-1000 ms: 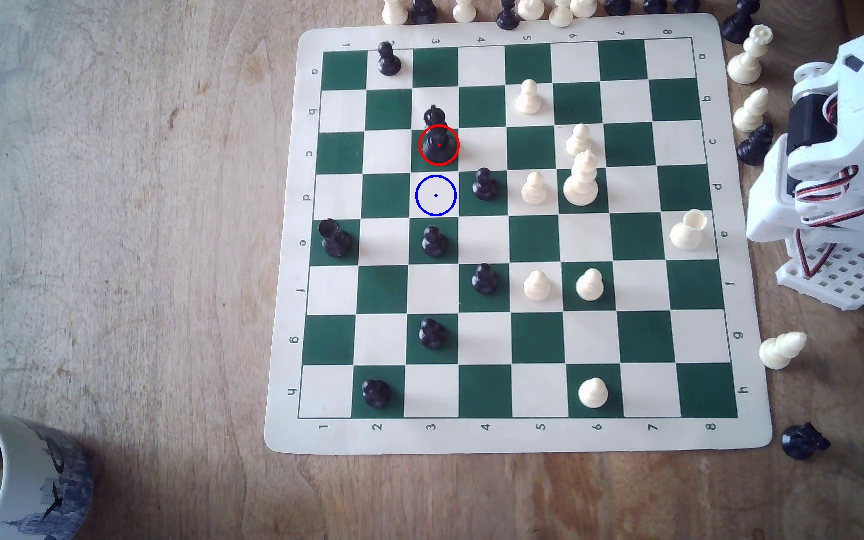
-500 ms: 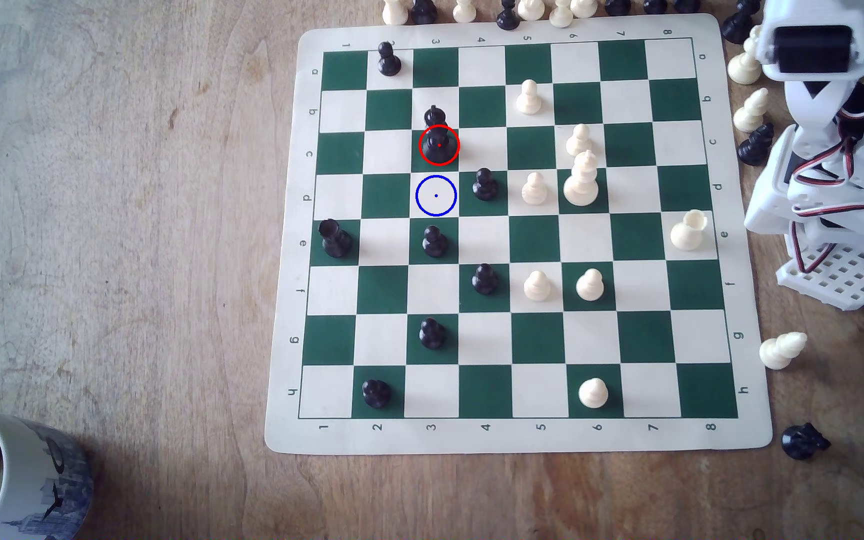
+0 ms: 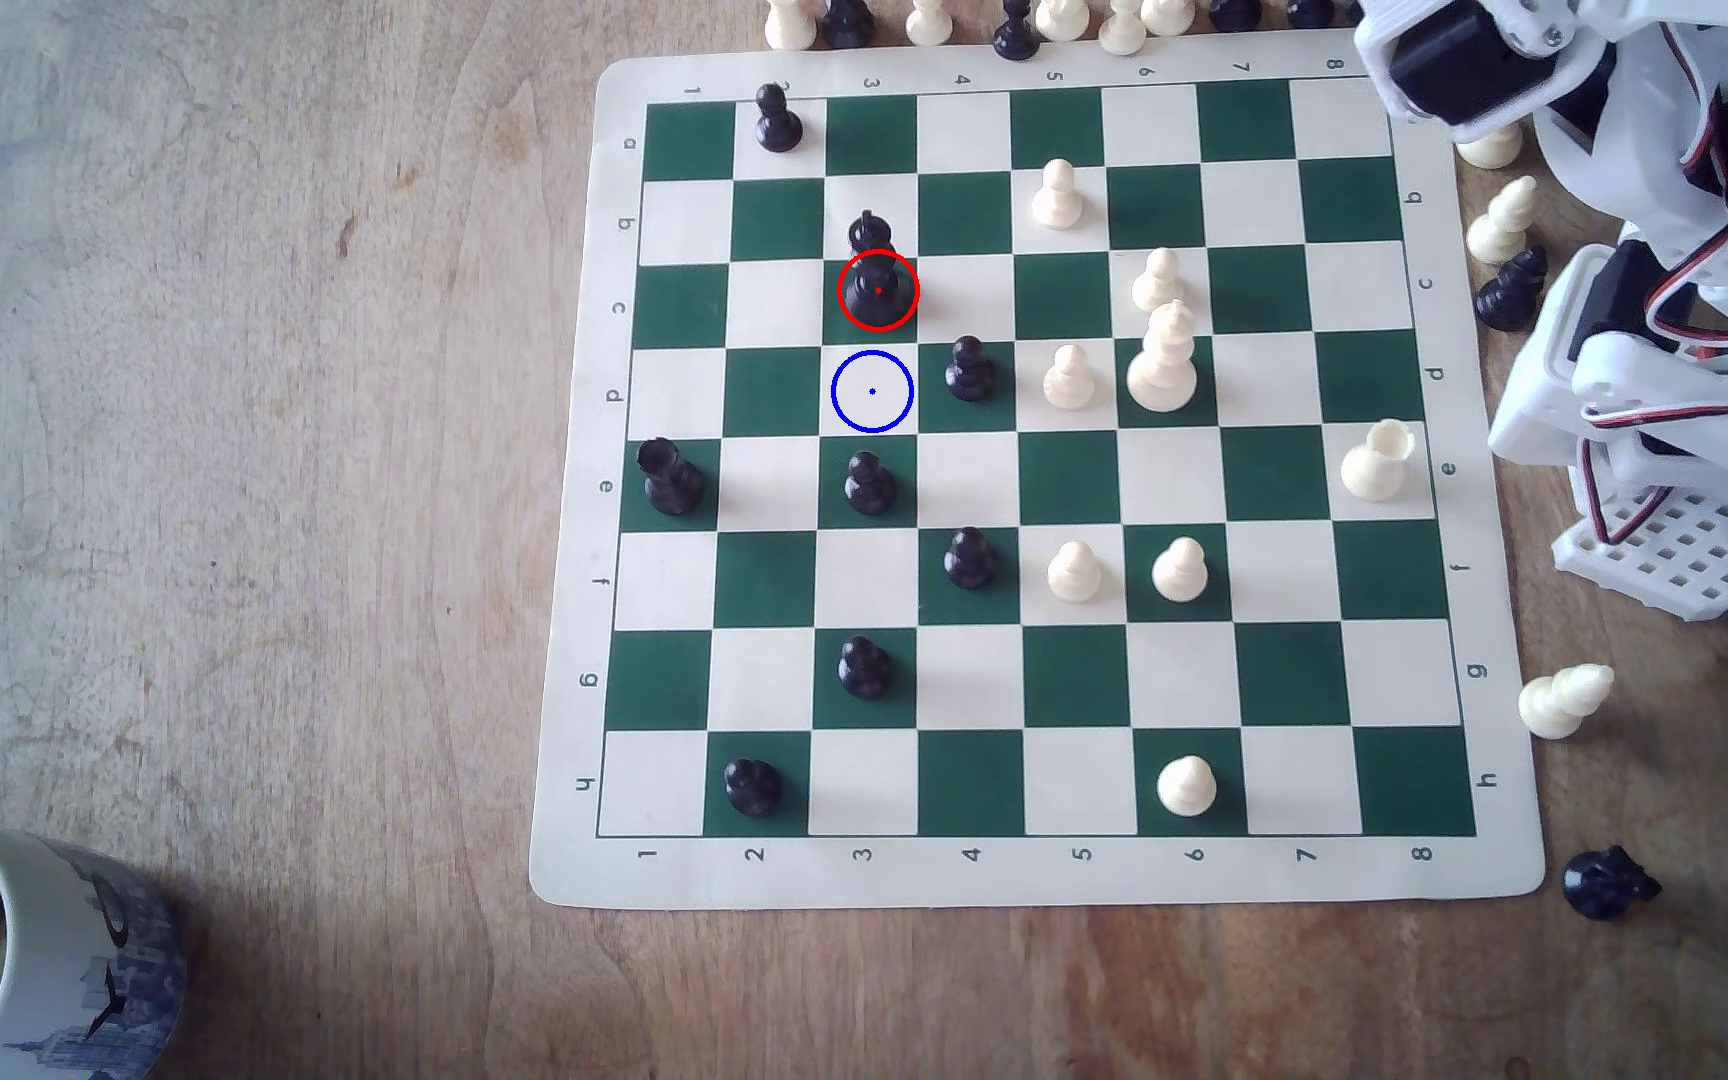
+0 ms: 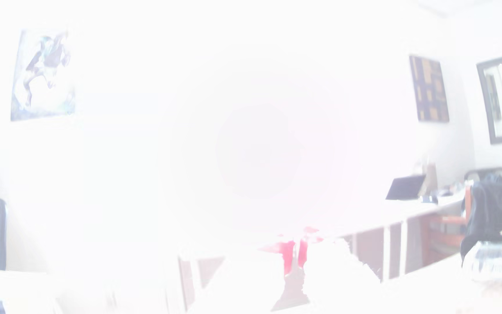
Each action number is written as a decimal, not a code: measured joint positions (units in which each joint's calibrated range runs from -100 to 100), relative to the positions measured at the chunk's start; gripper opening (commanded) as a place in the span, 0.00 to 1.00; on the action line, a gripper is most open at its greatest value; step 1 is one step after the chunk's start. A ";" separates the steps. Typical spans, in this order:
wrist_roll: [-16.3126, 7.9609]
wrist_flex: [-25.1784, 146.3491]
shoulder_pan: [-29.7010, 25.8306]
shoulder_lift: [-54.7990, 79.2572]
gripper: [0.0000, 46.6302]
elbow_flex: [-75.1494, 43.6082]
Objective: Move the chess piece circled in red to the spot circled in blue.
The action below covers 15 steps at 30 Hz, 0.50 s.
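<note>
The chess piece circled in red (image 3: 878,282) is a tall slim black piece on a green square in column 3, row c; its knobbed top leans toward row b. The spot circled in blue (image 3: 872,392) is the bare cream square right below it in the exterior view, in row d. My white arm (image 3: 1618,156) stands at the exterior view's upper right, its head over the board's far right corner, far from both. In the glare-washed wrist view, faint red and white shapes mark my gripper (image 4: 296,259); how its jaws stand is unclear.
A black pawn (image 3: 969,369) stands right of the blue ring and another (image 3: 868,483) just below it. A black rook (image 3: 671,478) is at the board's left edge. Spare pieces line the far and right sides. A mug (image 3: 29,955) sits at the lower left.
My arm has swung up and toward the exterior view's left, so its head now overhangs the board's top right corner. No piece has moved.
</note>
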 measured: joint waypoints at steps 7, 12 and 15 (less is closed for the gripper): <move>1.56 19.92 3.54 20.78 0.01 -18.62; 1.03 29.32 1.92 32.01 0.01 -28.29; -1.81 34.50 1.40 39.46 0.03 -36.51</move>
